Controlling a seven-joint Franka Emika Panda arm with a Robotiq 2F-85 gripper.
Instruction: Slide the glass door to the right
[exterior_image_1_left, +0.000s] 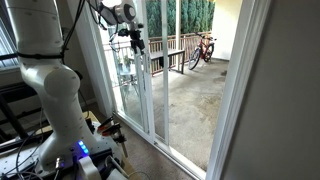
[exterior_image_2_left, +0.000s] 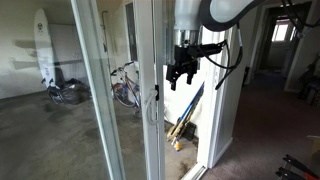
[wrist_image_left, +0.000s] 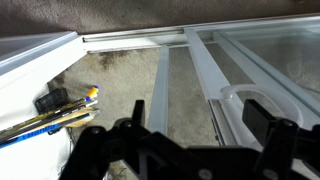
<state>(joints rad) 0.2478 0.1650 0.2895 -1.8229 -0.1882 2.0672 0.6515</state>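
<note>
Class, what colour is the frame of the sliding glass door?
White, clearest on the glass door in an exterior view.

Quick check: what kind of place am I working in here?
Probably a home, at a patio doorway: the glass door opens onto a concrete patio with a bicycle and what looks like a surfboard.

glass door cut off top and bottom, gripper blurred, cropped by lower edge
</note>
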